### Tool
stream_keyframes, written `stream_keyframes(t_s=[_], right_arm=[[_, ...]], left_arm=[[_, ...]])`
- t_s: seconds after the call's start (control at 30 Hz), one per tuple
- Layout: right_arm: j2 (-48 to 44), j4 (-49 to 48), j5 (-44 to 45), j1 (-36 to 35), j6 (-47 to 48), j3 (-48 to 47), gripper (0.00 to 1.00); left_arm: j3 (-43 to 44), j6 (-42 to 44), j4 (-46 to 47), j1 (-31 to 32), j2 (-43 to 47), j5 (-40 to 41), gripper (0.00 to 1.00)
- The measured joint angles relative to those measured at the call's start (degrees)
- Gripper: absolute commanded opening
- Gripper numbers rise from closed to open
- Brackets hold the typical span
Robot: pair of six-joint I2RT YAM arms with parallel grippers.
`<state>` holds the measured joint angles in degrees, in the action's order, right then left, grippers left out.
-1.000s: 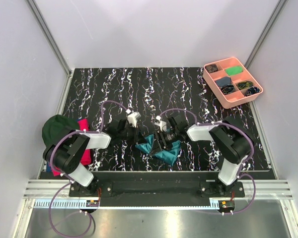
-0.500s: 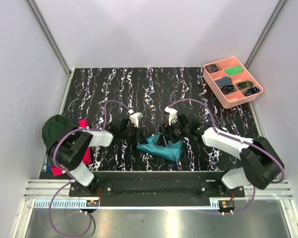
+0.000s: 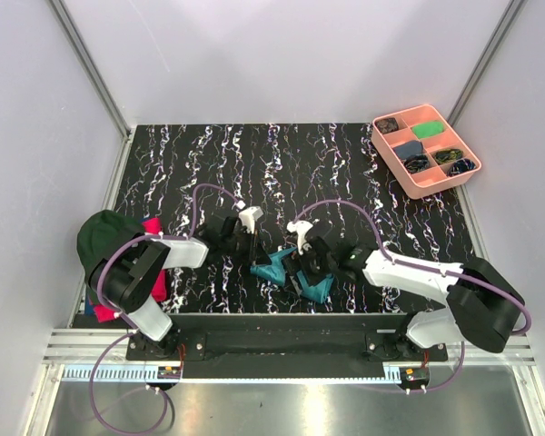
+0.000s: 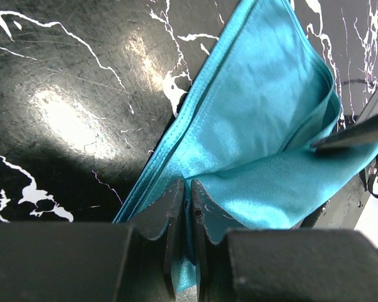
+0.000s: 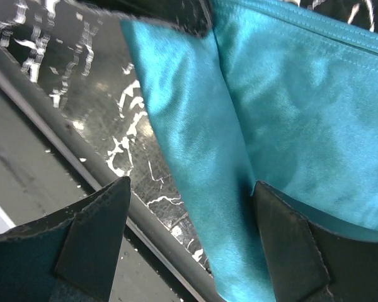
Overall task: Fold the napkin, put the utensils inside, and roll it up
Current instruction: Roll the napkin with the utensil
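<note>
Left arm (image 3: 168,257) bent low, reaching right toward table centre. Left gripper (image 4: 188,187) clenched on 1 edge of the napkin (image 4: 258,126). Napkin lies bunched on the table (image 3: 254,154) near the front edge, between the 2 grippers. Right arm (image 3: 409,272) stretched low to the left. Right gripper (image 5: 190,184) released, fingers spread wide over a fold. From above it covers part of the napkin; utensils can't be made out. Far right corner: pink tray (image 3: 424,193), compartments holding small dark items and 1 green piece, too small to name.
</note>
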<state>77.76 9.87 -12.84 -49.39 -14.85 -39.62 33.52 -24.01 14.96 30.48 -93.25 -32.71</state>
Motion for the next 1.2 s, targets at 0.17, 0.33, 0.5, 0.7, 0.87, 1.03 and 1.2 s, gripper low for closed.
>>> stream_keyframes(t_s=[0.17,0.33,0.5,0.7,0.87,1.03,1.2], right_arm=[[0.15,2.43,7.06,-4.55,-4.17,0.0,0.86],[0.2,3.56,11.06,-6.25,-9.07,0.0,0.89],[0.2,6.19,15.37,-6.38,-14.29,-0.37,0.92],[1.99,8.68,16.83,-6.34,-20.06,-2.34,0.93],[5.16,9.07,16.13,-4.26,-24.85,-2.27,0.92],[4.74,7.26,13.55,-1.22,-26.91,-1.27,0.93],[4.96,3.23,9.46,2.45,-26.32,-0.33,0.93]], left_arm=[[0.24,-0.52,-0.79,0.24,0.02,0.0,0.13],[0.24,-0.87,-1.36,0.37,0.31,0.0,0.13],[0.24,-0.28,-2.05,1.11,0.92,0.26,0.12],[0.24,0.39,-2.23,2.19,1.09,0.35,0.11],[0.24,1.44,-2.95,3.32,2.05,1.01,0.1],[0.24,2.23,-3.43,3.93,2.34,1.92,0.1],[0.24,2.73,-3.8,4.13,2.45,2.89,0.09]])
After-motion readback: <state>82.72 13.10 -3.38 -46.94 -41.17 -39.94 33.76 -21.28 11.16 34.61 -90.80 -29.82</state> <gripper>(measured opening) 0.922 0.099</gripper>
